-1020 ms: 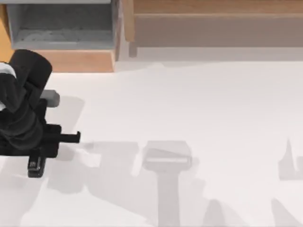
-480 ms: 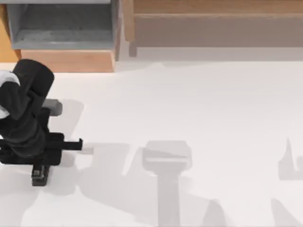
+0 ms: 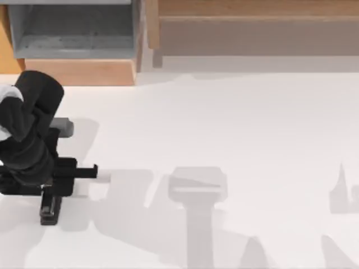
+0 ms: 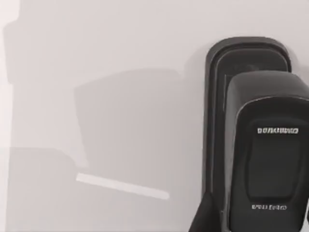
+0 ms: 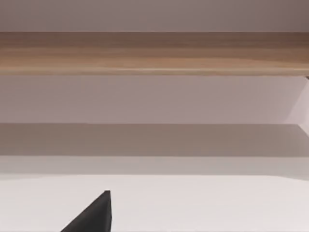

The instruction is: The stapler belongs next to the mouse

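Gripping the stapler (image 3: 50, 208) (glossy black bar), left hand (image 3: 49, 193).

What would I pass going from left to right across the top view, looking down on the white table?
Black left arm with its pincer gripping the small black bar-shaped stapler → grey open box at the far edge → long wooden shelf along the far edge, reaching the right side.
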You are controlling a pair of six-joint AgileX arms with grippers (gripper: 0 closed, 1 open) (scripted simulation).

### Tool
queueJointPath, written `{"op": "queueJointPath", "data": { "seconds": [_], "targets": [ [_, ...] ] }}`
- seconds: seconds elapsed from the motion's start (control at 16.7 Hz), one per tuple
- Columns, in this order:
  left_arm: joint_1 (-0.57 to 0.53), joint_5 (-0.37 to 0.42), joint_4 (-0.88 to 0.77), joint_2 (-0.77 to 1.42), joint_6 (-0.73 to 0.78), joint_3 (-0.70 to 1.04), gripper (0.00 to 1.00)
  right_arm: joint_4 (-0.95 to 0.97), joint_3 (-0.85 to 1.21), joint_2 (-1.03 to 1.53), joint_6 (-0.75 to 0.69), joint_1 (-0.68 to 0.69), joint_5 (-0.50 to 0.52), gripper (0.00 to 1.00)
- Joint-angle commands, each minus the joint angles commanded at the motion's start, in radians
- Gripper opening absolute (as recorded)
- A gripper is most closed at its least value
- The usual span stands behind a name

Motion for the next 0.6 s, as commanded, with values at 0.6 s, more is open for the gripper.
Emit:
{"op": "queueJointPath", "data": {
  "seconds": [0.6],
  "targets": [
    [0.000,0.000,0.000,0.000,0.000,0.000,1.00,0.000,0.000,0.000,0.000,0.000,0.000,1.00]
  ]
}}
